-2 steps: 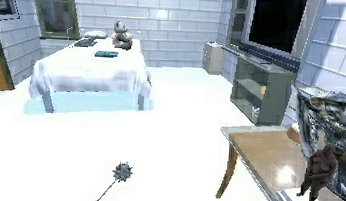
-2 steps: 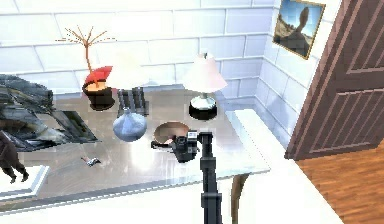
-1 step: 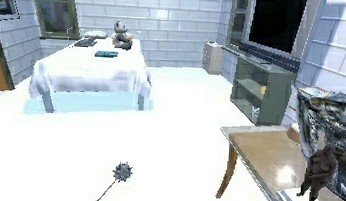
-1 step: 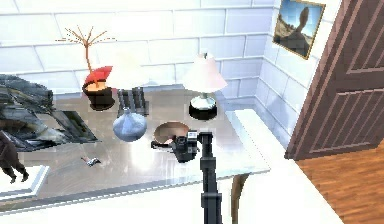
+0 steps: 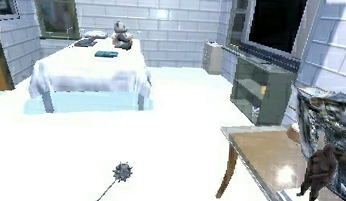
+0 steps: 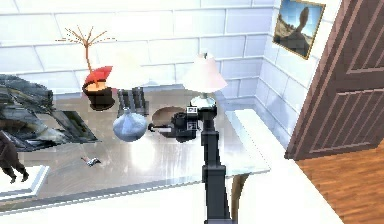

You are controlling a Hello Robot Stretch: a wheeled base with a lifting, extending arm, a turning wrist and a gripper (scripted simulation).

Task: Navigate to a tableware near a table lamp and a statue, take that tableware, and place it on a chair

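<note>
Two big furnishings in the forward view: on its left a bed under a smooth white cover, with a small rounded soft-looking toy near the far edge and a flat teal thing close to it; on its right a dark flat screen above a boxy grey-green shelf unit. At the lower right, a wooden table with a glossy top and a curved leg, carrying a dark statue on a white square base and, behind it, a jagged dark sculpture like crumpled rock. On the pale floor, a spiked ball on a thin rod. In the arm side view, the same glossy tabletop against a white brick wall. From the bottom edge a dark square arm, with the gripper at its far end, toward this view's left. Right at the thin fingers, the tableware: a blue-grey rounded vessel with a shiny surface, near the middle of the tabletop. Cannot tell how the fingers stand, nor whether anything is held. Behind the arm, a table lamp with a white cone shade; farther left, a dark pot with a red leaf-like piece and thin bare branches. On the right, a brown panelled door and a framed picture.
</note>
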